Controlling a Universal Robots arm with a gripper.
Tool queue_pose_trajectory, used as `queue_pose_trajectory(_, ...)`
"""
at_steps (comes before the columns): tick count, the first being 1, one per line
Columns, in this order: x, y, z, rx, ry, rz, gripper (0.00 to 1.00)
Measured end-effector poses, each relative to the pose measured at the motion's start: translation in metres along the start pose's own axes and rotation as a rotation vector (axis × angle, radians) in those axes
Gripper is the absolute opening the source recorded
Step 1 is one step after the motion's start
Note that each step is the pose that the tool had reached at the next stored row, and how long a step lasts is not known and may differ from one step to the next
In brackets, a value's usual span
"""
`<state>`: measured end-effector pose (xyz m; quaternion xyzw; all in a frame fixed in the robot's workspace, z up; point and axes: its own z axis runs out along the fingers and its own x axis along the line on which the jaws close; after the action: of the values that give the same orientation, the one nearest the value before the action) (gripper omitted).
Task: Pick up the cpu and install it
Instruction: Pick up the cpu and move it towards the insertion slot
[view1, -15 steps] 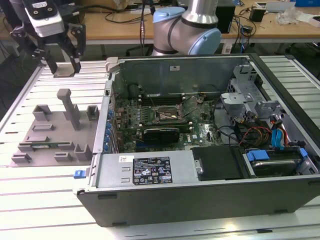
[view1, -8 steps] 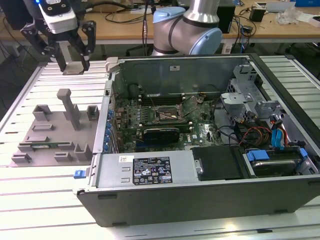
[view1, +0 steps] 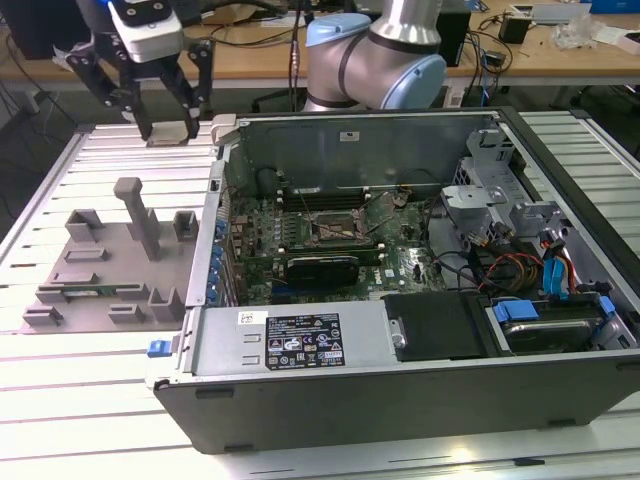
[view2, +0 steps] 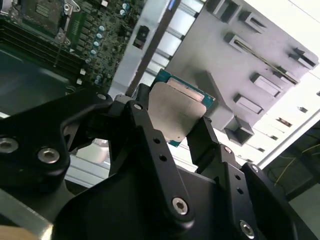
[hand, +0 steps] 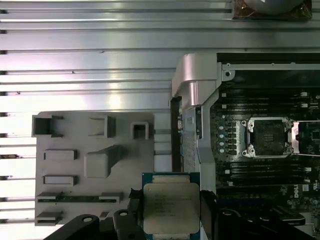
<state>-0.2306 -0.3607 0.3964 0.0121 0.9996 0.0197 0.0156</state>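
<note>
The cpu (view1: 171, 130) is a flat square chip with a silver top, and my gripper (view1: 168, 122) is shut on it. It hangs in the air above the ribbed table at the exterior view's upper left, beyond the grey fixture plate (view1: 110, 262). In both wrist views the cpu (view2: 176, 107) (hand: 171, 206) sits level between the two black fingers (view2: 145, 125) (hand: 207, 201), each pressing one of two opposite edges. The motherboard's open socket (view1: 335, 228) (hand: 267, 136) lies inside the computer case, off to the side of the held chip.
The open computer case (view1: 400, 400) takes up the middle and the exterior view's right, its raised metal wall (view1: 222, 150) standing between the gripper and the motherboard. The fixture plate (hand: 95, 165) carries several upright grey blocks. A cluttered bench runs along the back.
</note>
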Motion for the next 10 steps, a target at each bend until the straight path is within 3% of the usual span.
queue_pose_trajectory(3,-0.0146,0.0003,0.0005,-0.0001,0.0000,0.000,0.55)
queue_pose_trajectory(10,-0.0391,0.0009,0.0012,0.0000,0.0000,0.000,0.55)
